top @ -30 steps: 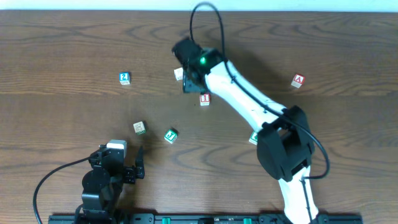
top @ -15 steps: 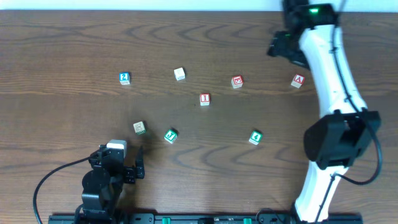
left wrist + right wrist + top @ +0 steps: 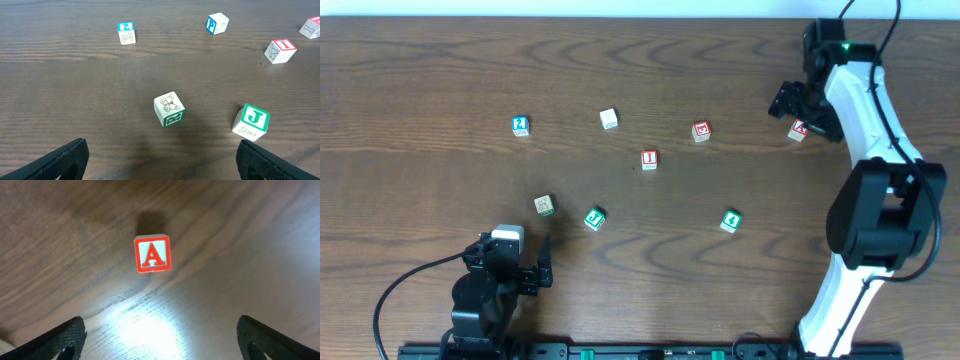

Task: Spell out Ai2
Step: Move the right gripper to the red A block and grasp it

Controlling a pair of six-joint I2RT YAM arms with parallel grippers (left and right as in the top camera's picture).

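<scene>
Dark wood table point(image 3: 440, 70). My right gripper point(image 3: 160, 332) hovers over the A block point(image 3: 152, 254) at the far right, fingers wide apart and holding nothing. The block lies ahead of them, so closing early could clip a corner and skid it. The left gripper point(image 3: 162, 155) idles, fingers apart.

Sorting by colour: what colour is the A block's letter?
The A block is red on white; right wrist view.

Overhead: even diffuse light, sharp, soft short shadows. Right wrist: bright glare patch on table point(image 3: 142, 325) below A block point(image 3: 152, 254), shadow cast beyond it, upper left dim. Left wrist: even, sharp.
</scene>
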